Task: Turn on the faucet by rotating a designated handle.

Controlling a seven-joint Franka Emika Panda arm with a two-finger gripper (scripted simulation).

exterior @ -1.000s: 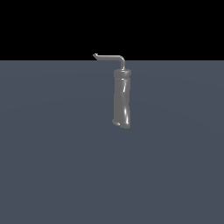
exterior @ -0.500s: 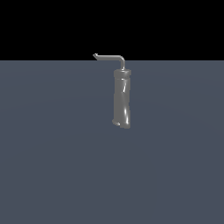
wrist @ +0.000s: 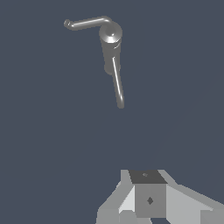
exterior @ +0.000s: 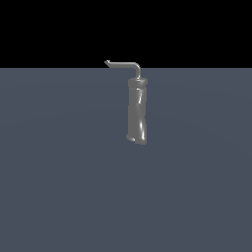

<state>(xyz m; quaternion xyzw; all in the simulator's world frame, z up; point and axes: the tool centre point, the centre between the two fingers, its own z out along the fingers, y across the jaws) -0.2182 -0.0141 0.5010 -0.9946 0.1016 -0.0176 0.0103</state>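
Faucet (exterior: 137, 110) stands upright on the grey floor (exterior: 59, 187), just above centre of the exterior view. Handle (exterior: 125, 65) comes out of the top collar and runs toward 9 o'clock in that view, ending in a small upturned tip. The arm isn't in the exterior view at all.

In the wrist view the gripper (wrist: 151, 210) is well apart from the faucet, looking down on its cap. The fingertips are in frame at the bottom, but I can't tell whether it's open or closed.

My read: it's in the approach phase with nothing touched. Go for the outer end of the handle near the tip for best leverage. Keep clear of the thick column and push tangentially around the column axis, not along the rod.
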